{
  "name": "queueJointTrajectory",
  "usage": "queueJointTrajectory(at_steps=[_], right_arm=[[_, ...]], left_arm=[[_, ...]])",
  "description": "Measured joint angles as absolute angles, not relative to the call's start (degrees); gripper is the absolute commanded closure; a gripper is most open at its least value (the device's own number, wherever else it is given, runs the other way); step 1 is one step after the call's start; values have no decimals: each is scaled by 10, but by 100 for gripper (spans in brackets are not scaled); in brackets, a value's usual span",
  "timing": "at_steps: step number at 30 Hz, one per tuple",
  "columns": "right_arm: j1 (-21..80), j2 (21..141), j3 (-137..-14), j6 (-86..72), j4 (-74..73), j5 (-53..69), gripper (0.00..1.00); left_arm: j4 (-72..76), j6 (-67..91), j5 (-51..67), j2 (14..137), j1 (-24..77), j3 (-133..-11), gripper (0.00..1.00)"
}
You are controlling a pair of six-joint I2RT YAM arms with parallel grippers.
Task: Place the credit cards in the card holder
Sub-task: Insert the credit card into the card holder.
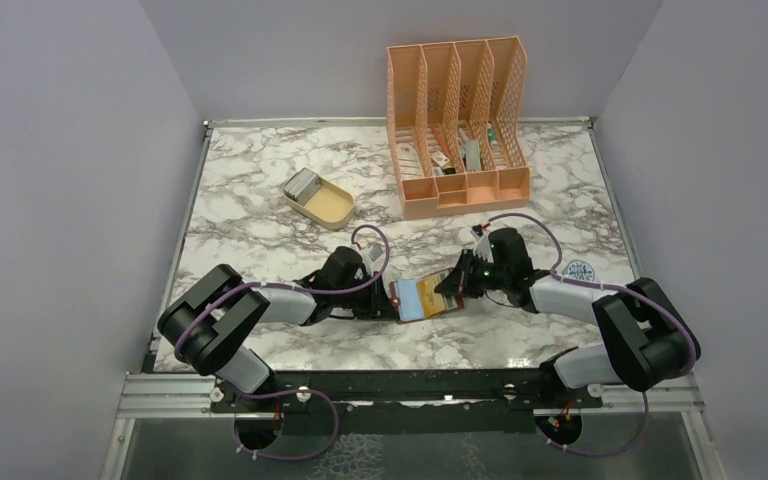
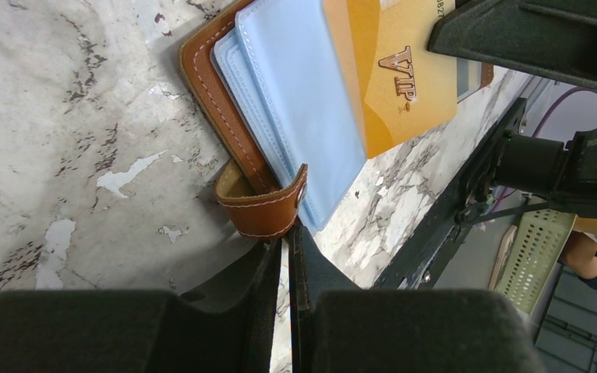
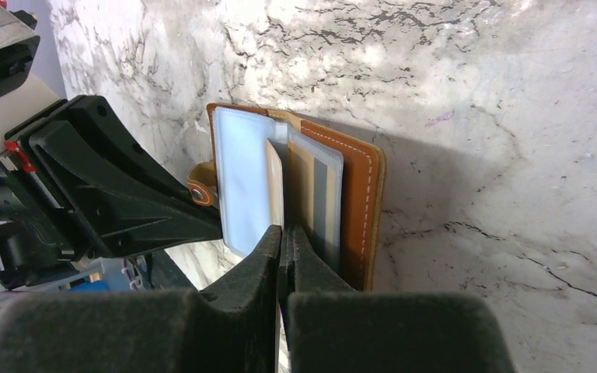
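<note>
While the card holder (image 3: 357, 210) lies open on the tabletop (image 1: 260, 220) (between the arms), its snap tab (image 2: 260, 210) is pinched by the left jaws and a gold card (image 2: 404, 85) by the right jaws.

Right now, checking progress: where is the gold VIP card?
Top view, near centre: gold VIP card over the open card holder, pinched in the right gripper, left gripper opposite.

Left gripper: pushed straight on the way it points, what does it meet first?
The snap strap of the wallet, right at its jaws' tips and seemingly already pinched; depth is unclear.
</note>
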State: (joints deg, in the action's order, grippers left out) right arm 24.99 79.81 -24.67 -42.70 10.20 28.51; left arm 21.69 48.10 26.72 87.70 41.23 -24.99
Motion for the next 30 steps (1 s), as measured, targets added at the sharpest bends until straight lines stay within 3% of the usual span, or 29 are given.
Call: queueJointTrajectory(at_steps=[30], right_arm=[[251, 758, -184, -419, 193, 240, 99]], left_arm=[[251, 505, 263, 897, 435, -250, 87]])
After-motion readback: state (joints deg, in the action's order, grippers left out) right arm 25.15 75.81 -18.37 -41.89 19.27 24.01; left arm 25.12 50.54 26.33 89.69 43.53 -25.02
